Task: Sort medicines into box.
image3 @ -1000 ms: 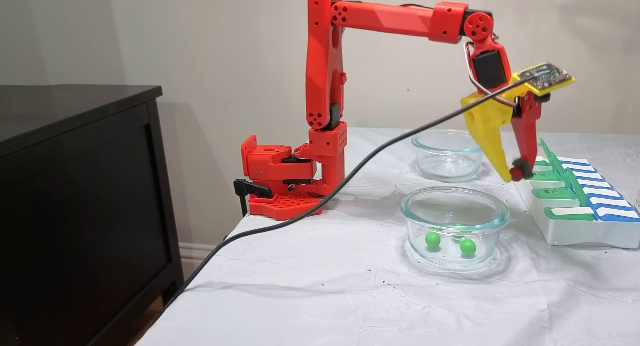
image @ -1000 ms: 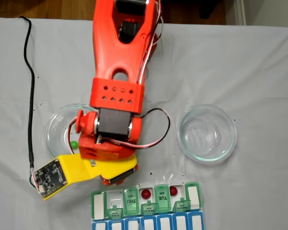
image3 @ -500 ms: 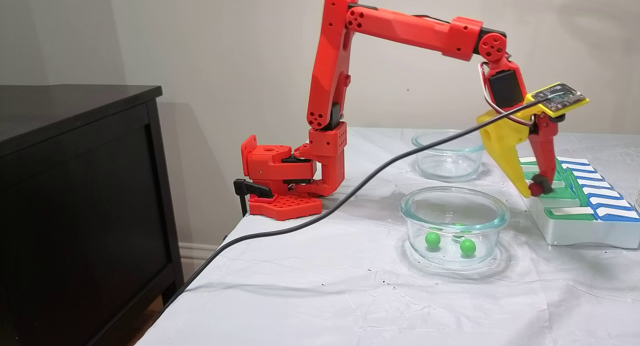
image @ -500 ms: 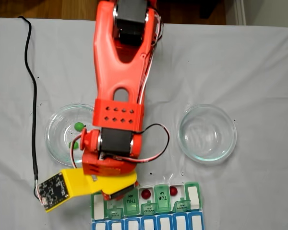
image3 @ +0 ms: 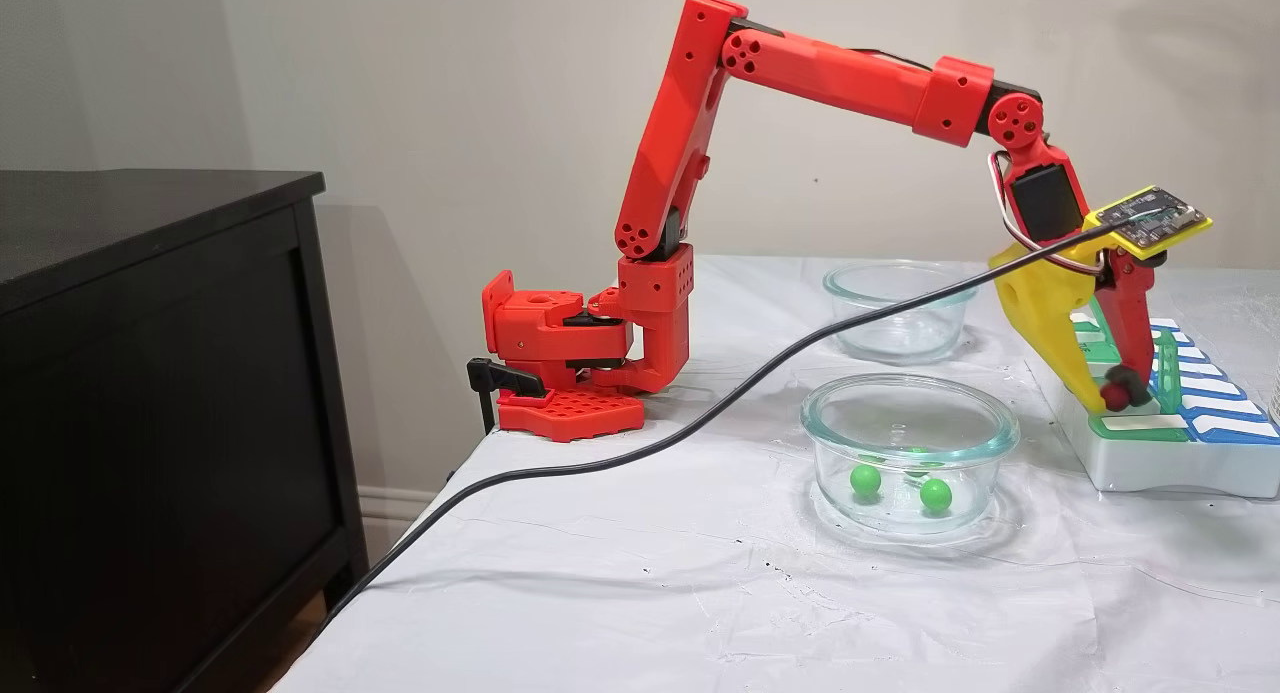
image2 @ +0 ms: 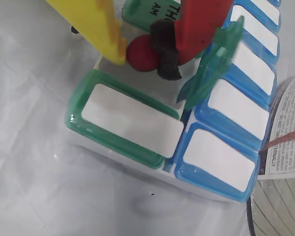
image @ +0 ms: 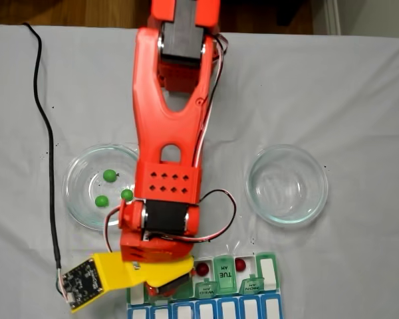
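Because an open white compartment lies directly beneath it, the red pill [image2: 143, 52] is held pinched in the nearly closed gripper [image2: 145, 53] at upper centre of the wrist view, just above the box [image2: 123, 130], presumably for release.

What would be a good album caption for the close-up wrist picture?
Yellow-and-red gripper holding a glossy red ball-like pill over an open compartment of the green-and-blue-lidded weekly pill organizer.

glossy plastic box [image2: 137, 147], clear glass dish [image3: 908, 413]
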